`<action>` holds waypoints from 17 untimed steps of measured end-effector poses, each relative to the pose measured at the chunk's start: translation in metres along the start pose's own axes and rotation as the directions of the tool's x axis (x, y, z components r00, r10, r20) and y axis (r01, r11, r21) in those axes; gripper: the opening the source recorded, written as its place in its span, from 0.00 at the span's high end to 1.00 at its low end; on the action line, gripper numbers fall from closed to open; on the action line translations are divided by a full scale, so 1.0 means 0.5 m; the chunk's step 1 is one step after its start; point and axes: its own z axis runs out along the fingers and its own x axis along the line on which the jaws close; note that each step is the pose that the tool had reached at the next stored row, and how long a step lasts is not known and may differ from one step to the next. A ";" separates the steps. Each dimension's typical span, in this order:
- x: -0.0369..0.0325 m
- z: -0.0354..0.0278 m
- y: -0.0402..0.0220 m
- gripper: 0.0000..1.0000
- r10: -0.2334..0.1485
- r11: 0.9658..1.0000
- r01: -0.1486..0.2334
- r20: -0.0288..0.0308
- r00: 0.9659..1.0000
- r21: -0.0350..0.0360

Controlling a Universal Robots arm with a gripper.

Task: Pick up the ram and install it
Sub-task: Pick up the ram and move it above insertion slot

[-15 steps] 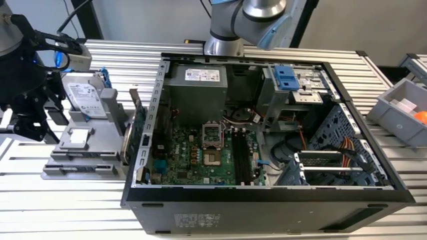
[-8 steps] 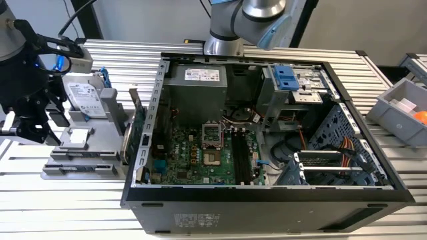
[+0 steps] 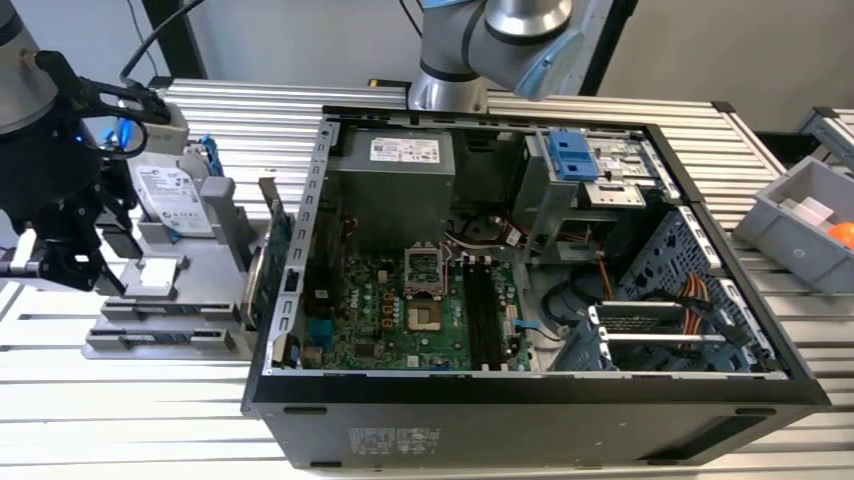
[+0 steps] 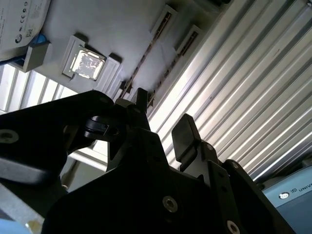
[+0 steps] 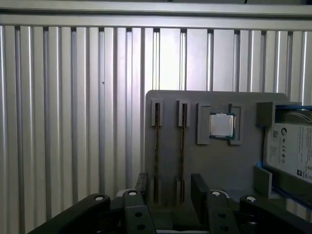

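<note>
The ram [image 5: 156, 146] is a thin, dark stick seen edge-on, standing in a narrow slot with a gray clip block at each end. A twin stick [image 5: 183, 146] of the same shape stands in a parallel slot just beside it. Both slots belong to a matte gray holder plate [image 5: 195, 165], flat and smooth with raised blocks. On the same plate, beside the twin stick, a square processor chip [image 5: 222, 125] with a dull metal lid sits in its own framed pocket. Past that lies a hard drive [image 5: 291, 146] with a white label, held in a blue frame.

The gripper [image 5: 170, 178] hangs above the near end of the two slots, its black, blocky fingers [image 5: 199, 187] spread apart and holding nothing. In the first wrist view both sticks fall between the fingers, and neither is touched. I cannot tell which stick the gripper is centred on.

The plate rests on a table [image 5: 73, 122] of ribbed, shiny aluminium slats. In the exterior view the holder lies to the exterior view's left of an open black computer case [image 3: 534, 405], where a green motherboard [image 3: 414, 310] lies exposed.
</note>
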 end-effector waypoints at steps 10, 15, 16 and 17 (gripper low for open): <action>-0.002 0.014 0.002 0.00 0.000 1.000 0.000 0.000 1.000 0.000; -0.003 0.021 0.003 0.00 0.000 1.000 0.000 0.000 1.000 0.000; -0.004 0.022 0.003 0.00 0.000 1.000 0.000 -0.001 1.000 0.000; -0.005 0.023 0.003 0.00 0.000 1.000 0.000 -0.001 1.000 0.000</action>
